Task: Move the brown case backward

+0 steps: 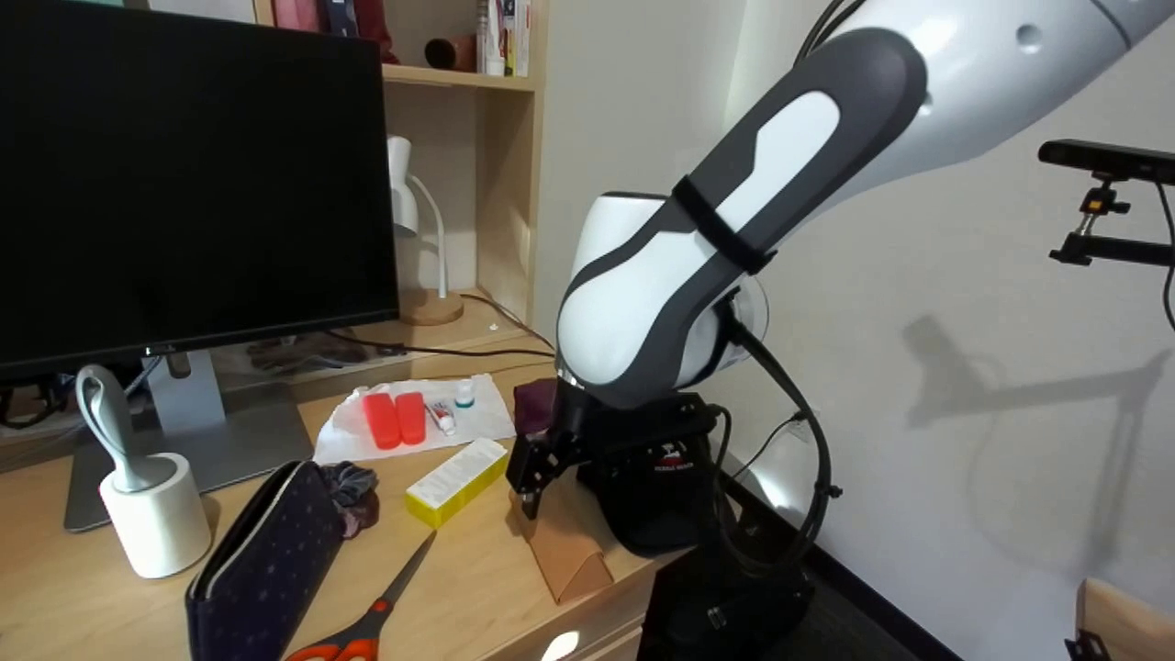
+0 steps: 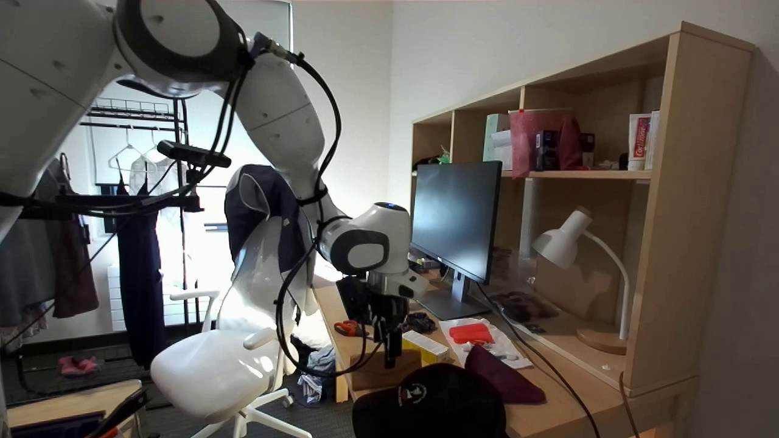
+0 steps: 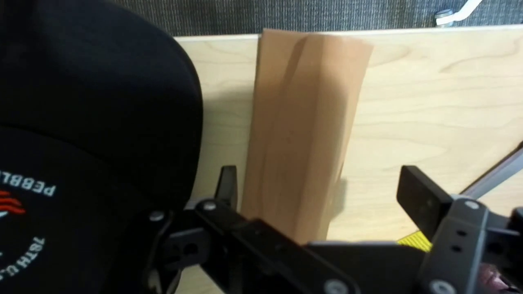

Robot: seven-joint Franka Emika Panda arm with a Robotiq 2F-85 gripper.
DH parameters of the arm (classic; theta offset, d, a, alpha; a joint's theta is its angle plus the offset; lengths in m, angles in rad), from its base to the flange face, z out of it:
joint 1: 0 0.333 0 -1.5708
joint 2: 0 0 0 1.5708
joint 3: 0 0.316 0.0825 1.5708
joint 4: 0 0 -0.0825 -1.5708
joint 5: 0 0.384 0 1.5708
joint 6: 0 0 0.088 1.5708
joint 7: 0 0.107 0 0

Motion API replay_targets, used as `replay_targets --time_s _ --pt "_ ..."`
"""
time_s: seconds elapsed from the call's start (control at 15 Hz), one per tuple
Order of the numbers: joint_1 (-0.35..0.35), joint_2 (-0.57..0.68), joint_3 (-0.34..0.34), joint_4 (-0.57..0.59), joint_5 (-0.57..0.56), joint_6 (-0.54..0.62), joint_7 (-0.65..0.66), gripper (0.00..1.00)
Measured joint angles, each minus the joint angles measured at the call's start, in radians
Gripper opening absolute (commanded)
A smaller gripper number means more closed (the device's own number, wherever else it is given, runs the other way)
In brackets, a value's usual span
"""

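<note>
Wrist view shows us the gripper (image 3: 320, 181) spread wide with nothing held; the brown case (image 3: 300, 130) on the desk (image 3: 429, 106) appears between the fingers (image 3: 423, 200), nearer the one by the black cap (image 3: 94, 94). We cannot tell whether either finger touches it.
</note>
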Motion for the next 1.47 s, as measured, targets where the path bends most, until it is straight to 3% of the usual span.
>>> replay_targets --time_s 0.13,0.27,0.73,1.13,1.47 --pt "0.004 0.047 0.000 0.034 0.000 -0.007 0.018 1.00" --pt "0.005 0.086 0.000 0.063 0.002 -0.011 0.029 0.74" --pt "0.003 0.138 -0.001 0.121 0.004 -0.028 0.041 0.30" --pt "0.004 0.133 -0.001 0.132 0.004 -0.024 0.042 0.25" --pt "0.005 0.056 -0.012 0.126 -0.001 -0.012 0.042 0.24"
